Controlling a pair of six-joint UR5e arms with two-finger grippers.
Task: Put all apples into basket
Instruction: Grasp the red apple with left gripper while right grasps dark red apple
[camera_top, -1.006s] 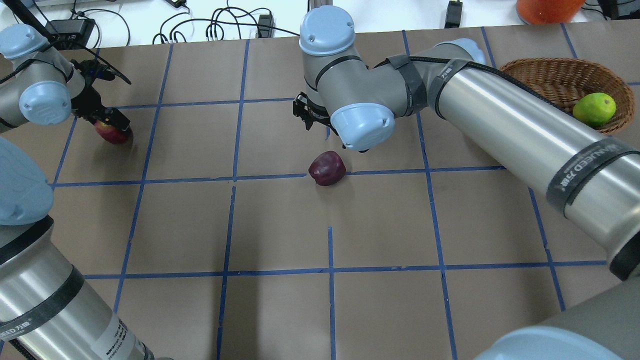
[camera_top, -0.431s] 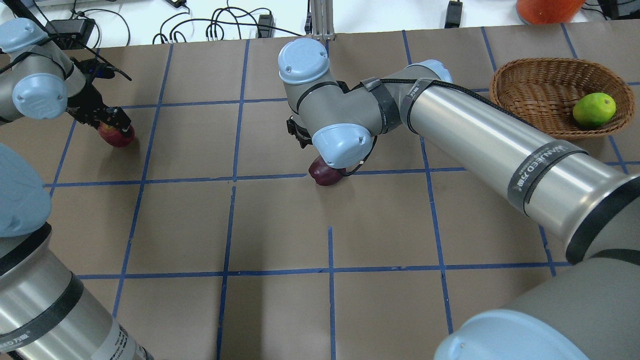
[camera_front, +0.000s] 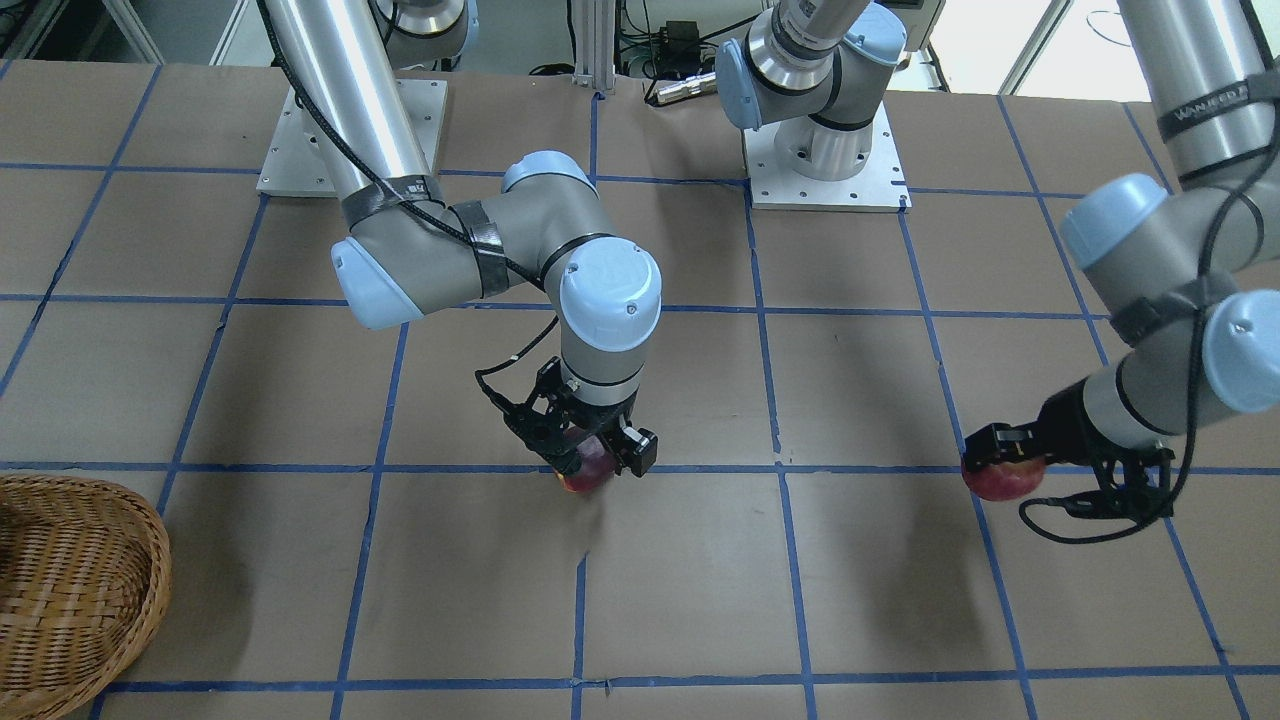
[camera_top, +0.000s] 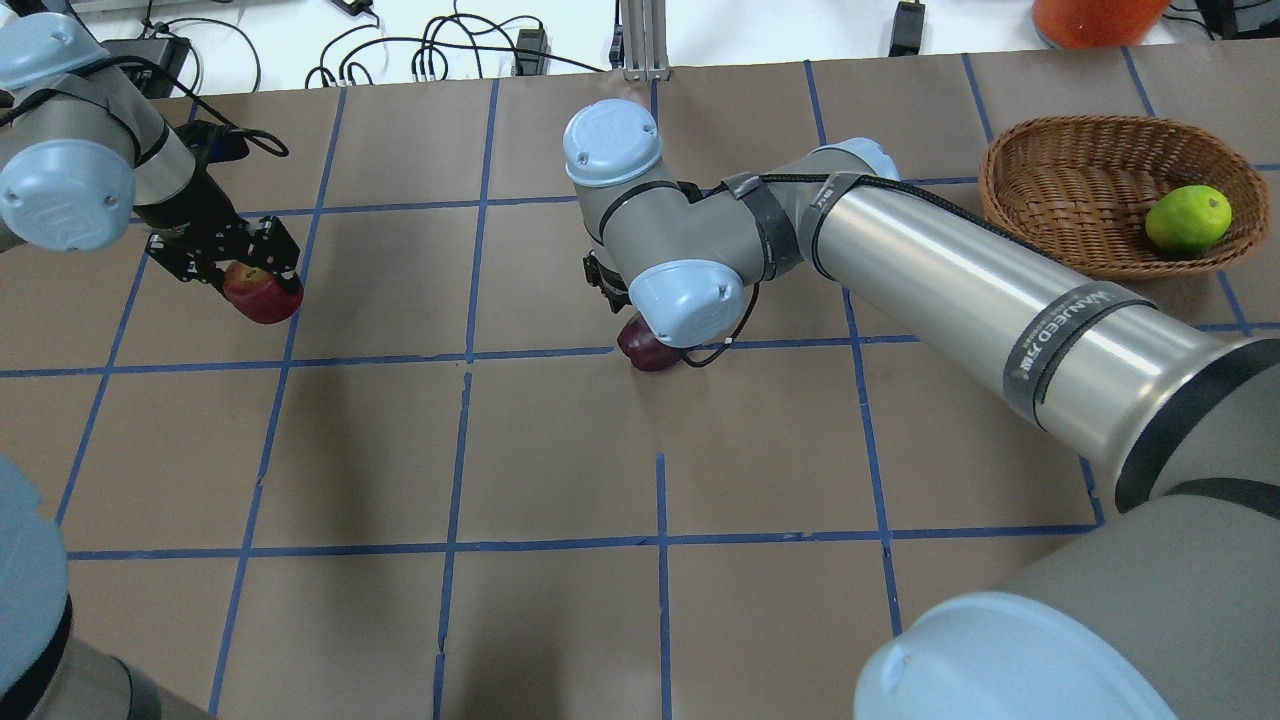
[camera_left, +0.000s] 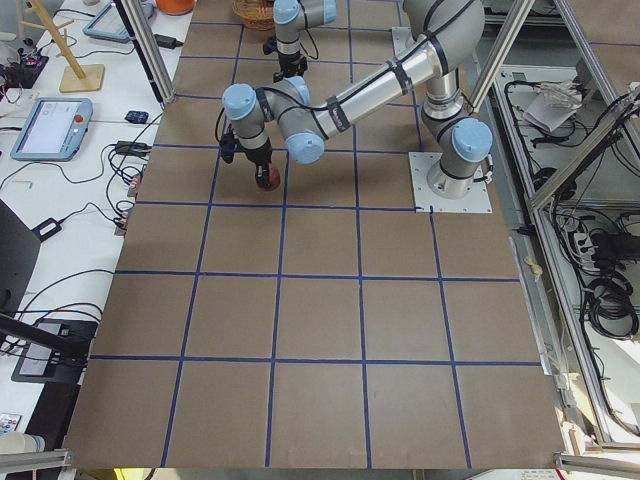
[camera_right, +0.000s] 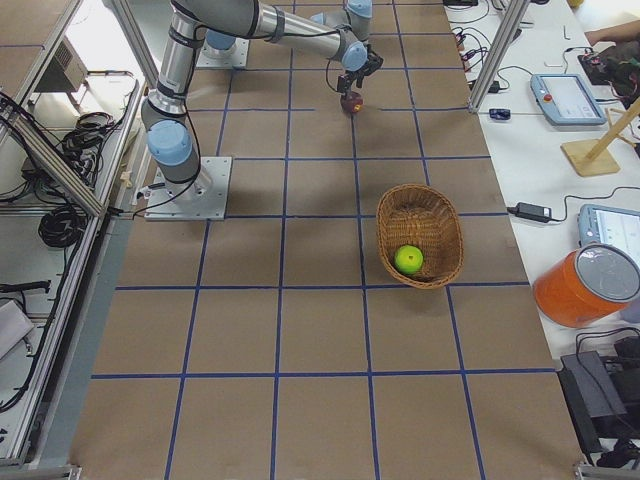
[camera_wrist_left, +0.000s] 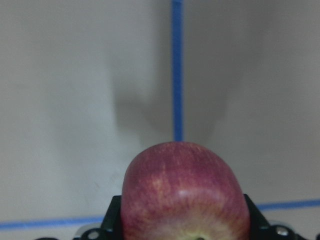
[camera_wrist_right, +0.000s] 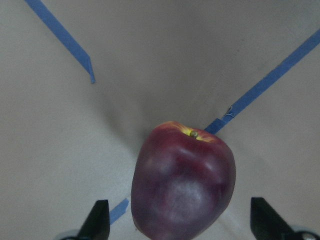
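My left gripper (camera_top: 255, 278) is shut on the red apple (camera_top: 265, 300) and holds it a little above the table at the far left; the apple fills the bottom of the left wrist view (camera_wrist_left: 185, 192). My right gripper (camera_front: 592, 452) is open and lowered around the dark maroon apple (camera_top: 648, 352), which rests on the table near the middle. In the right wrist view its fingertips (camera_wrist_right: 100, 222) stand clear on both sides of that apple (camera_wrist_right: 182, 185). The wicker basket (camera_top: 1060, 170) sits at the far right and holds the lime green apple (camera_top: 1188, 218).
An orange container (camera_top: 1095, 18) and cables lie beyond the table's far edge. The arms' base plates (camera_front: 825, 170) are on the robot's side. My right arm (camera_top: 950, 290) stretches from the near right across to the table's middle.
My right gripper has come down over the maroon apple. My left gripper has lifted the red apple and carried it a little to the right.
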